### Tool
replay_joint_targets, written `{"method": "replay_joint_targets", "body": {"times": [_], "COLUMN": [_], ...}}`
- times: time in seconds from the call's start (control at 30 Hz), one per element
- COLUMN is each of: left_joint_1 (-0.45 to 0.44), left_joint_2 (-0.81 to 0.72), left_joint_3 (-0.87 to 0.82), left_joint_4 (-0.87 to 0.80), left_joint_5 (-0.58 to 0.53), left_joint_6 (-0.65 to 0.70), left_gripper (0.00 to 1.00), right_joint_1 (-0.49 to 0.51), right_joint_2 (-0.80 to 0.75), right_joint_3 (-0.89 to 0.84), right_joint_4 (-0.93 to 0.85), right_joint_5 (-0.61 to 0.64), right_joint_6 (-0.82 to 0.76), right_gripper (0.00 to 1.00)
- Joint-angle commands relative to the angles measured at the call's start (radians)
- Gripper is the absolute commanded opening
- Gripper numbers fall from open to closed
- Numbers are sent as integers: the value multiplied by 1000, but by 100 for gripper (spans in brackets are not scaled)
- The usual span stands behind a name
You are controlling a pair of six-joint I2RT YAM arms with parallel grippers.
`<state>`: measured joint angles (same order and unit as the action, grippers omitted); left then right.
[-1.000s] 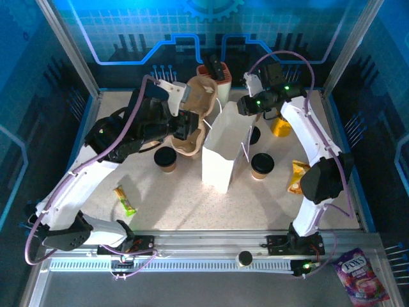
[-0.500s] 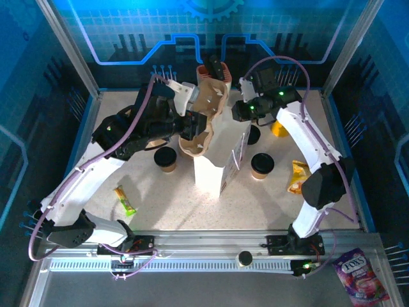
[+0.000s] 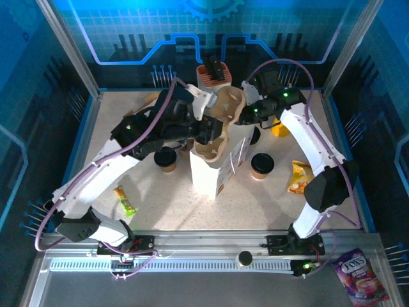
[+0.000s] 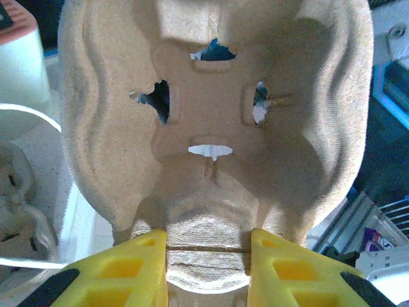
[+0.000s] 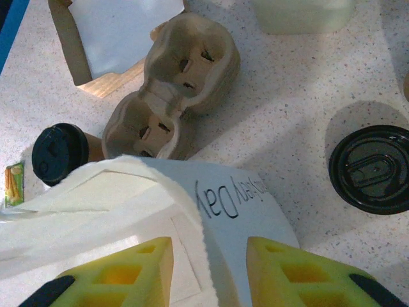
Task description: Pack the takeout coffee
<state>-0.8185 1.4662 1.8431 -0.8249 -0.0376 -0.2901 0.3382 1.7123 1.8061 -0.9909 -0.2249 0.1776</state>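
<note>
Two takeout coffee cups, tan with black lids, stand on the table: one left of the bag (image 3: 166, 158) (image 5: 61, 153), one to its right (image 3: 262, 165) (image 5: 370, 169). A third lid (image 3: 254, 135) peeks out behind the bag. The white paper bag (image 3: 214, 167) stands upright in the middle with its mouth open. My left gripper (image 3: 204, 131) (image 4: 208, 256) is shut on the narrow middle of a tan pulp cup carrier (image 3: 222, 118) (image 4: 211, 96), held tilted over the bag's mouth. My right gripper (image 3: 245, 114) (image 5: 209, 268) straddles the bag's rim (image 5: 192, 211), its fingers standing apart from the paper.
At the back stands a pale holder with a red-orange top, with a yellow object (image 3: 280, 126) to its right. An orange snack pack (image 3: 298, 176) lies at the right, a green-yellow bar (image 3: 125, 199) front left. A purple candy bag (image 3: 360, 274) lies beyond the front rail.
My left arm swung the carrier right, from beside the bag to above its mouth. The bag shifted left and turned. My right gripper followed the rim and its jaws widened.
</note>
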Motion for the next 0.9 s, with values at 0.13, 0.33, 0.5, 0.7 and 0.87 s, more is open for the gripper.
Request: {"method": "replay_joint_targets", "body": {"times": [0.13,0.33,0.5,0.7,0.87], "left_joint_1": [-17,-16,-17,-17,-18], "left_joint_2": [33,69,104,121,122], "left_joint_3": [-16,-10,0,-2,-13], "left_joint_4": [42,49,30,28,26], "left_joint_5": [-27,-45,-95,-99,-111], "left_joint_6": [-26,-6,28,55,82], "left_gripper": [30,30,30,30,30], "right_joint_1": [-54,-68,-76,-83,-82], "right_joint_2": [-1,-1,-8,-16,-34], "right_joint_3": [28,18,10,-9,-34], "right_joint_4": [-42,-32,-25,-15,-4], "right_joint_5": [-89,-118,-128,-145,-147], "right_joint_6": [-72,-68,-66,-61,-55], "right_gripper": [36,36,24,14,10]}}
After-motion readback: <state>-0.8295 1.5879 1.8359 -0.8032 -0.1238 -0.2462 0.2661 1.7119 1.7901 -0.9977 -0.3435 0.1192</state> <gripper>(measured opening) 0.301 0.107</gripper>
